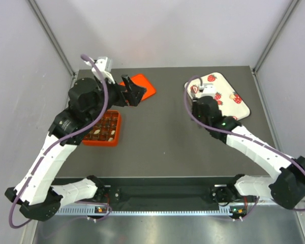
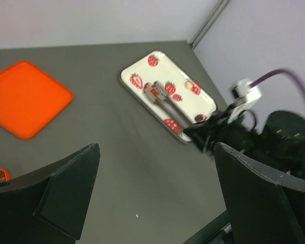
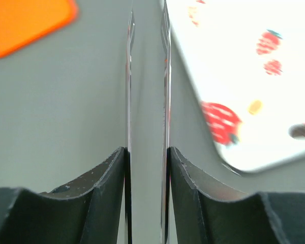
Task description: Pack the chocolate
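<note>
lid (image 1: pixel 142 84) near empty, fully spread left tool (image 1: pixel 133 91), right tool (image 3: pixel 146 51) over tray (image 1: pixel 242 109), grip unclear

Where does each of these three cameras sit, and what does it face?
Top external: overhead behind the bases, looking down on the table; both arms show.
Left wrist: looks rightward over the table at the strawberry tray; left gripper fingers in foreground.
Right wrist: low over the table beside the tray; right gripper blades mid-frame.
All three share the orange lid.

Flat orange lid (image 1: pixel 145 84) on grey table (image 1: pixel 162 137); strawberry-print tray (image 1: pixel 226 84) far right, compartment box (image 1: pixel 104 143) left
</note>
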Robot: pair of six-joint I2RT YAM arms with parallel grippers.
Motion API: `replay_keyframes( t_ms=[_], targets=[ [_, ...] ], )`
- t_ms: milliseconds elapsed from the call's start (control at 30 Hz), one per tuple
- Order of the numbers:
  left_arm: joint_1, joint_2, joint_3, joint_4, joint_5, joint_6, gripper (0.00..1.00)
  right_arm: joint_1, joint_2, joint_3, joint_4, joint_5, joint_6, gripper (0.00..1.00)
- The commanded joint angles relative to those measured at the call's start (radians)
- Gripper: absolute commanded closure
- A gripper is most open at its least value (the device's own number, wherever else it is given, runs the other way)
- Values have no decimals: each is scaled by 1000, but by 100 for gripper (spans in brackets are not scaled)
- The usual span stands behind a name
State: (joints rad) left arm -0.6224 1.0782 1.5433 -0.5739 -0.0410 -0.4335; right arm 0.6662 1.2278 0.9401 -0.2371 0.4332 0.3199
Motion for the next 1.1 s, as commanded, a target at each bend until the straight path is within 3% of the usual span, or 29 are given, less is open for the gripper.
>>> replay_keyframes(
  t_ms=[0,167,467,1067],
  targets=[
    [4,14,-49,66,10,-11,1,-123,-76,-6,-194,22,34,61],
    [4,17,-155,91,20,-36,1,-302,-134,-38,-327,-28,56,61],
    [18,11,-262,98,36,-47,1,-531,-166,-89,-390,-106,56,60],
    [49,-23,-275,92,73,-21,1,-550,-116,-116,-380,-113,107,58]
  ],
)
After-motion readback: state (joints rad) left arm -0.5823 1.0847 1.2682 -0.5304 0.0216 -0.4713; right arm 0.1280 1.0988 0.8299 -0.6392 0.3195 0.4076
